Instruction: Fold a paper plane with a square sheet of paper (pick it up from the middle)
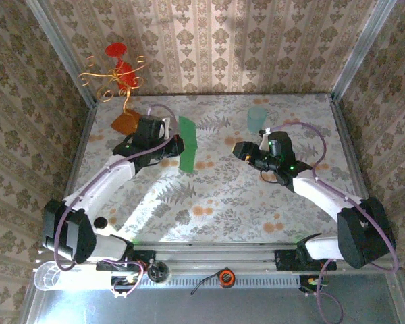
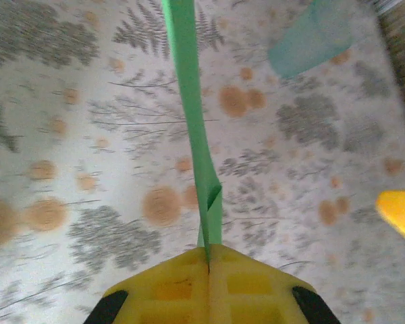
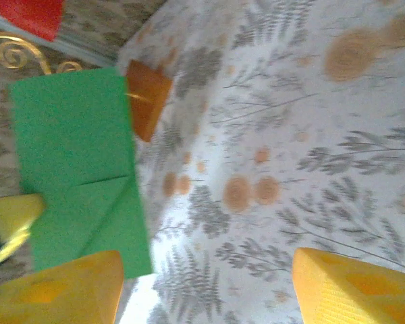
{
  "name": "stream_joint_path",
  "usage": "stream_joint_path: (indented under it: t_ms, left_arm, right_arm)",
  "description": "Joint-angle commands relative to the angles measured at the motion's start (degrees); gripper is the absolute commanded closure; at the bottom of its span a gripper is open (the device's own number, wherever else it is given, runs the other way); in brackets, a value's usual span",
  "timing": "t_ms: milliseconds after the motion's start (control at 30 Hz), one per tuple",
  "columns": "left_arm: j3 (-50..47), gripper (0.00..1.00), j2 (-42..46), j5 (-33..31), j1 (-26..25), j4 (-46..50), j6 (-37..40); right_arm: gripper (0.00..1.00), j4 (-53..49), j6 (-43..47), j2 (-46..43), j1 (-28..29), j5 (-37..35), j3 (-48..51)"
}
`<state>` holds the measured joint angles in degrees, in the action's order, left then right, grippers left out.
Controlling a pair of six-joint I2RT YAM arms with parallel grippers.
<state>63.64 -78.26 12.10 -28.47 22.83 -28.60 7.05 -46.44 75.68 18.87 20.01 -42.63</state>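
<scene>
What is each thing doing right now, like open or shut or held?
Green paper sheet: creased, pinched by the left gripper.
Left gripper: shut on the paper sheet.
Right gripper: open, holding nothing.
Pale blue see-through cup: upright.
Orange-brown board: lying flat.

The table (image 1: pixel 216 202) is a rectangular surface with a pale floral covering: grey fern sprays and orange-brown round blooms. Patterned walls close it at the far side, left and right; metal framing runs along the wall edges.

Items on the surface, read from the table centre in the top view:
- 10 o'clock: orange-brown board (image 1: pixel 123 122), lying flat near the far-left corner.
- 1 o'clock: translucent teal cup (image 1: pixel 256 117), upright, near the far wall, well apart from the board.
- 11 o'clock: gold wire stand (image 1: pixel 118 71) with red top; its stem comes down at the board's far edge. Actual footing cannot be determined.
</scene>
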Motion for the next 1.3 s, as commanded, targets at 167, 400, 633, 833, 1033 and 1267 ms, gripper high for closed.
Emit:
stream_joint_path:
  t_ms: [167, 400, 633, 833, 1033, 1267]
  left_arm:
    - [13.39, 0.95, -7.74, -35.89, -8.91, 29.29, 13.02]
    - [20.72, 0.95, -20.62, -45.99, -16.30, 35.04, 12.45]
    - [29.89, 0.94, -34.59, -41.58, -22.45, 36.61, 7.67]
    - [29.66, 0.81, -37.48, -29.63, -23.76, 29.76, 3.04]
    - [25.59, 0.55, -32.58, -22.95, -22.21, 24.26, 1.18]
    - [13.55, 0.36, -18.59, -20.49, -13.06, 17.69, -2.25]
  right_arm:
    - [0.32, -11.70, 2.89, -1.41, -1.93, -9.96, -1.58]
    - [0.32, -14.24, 1.75, -2.10, -4.99, -11.64, -0.36]
    - [0.32, -17.53, 3.87, -3.92, -8.69, -12.23, 0.00]
    - [0.32, -18.64, 4.88, -5.54, -11.17, -12.19, 1.33]
    - [0.32, -19.42, 8.36, -5.00, -11.43, -8.88, -0.41]
    - [0.41, -17.91, 10.08, 0.61, -3.01, -5.65, -3.83]
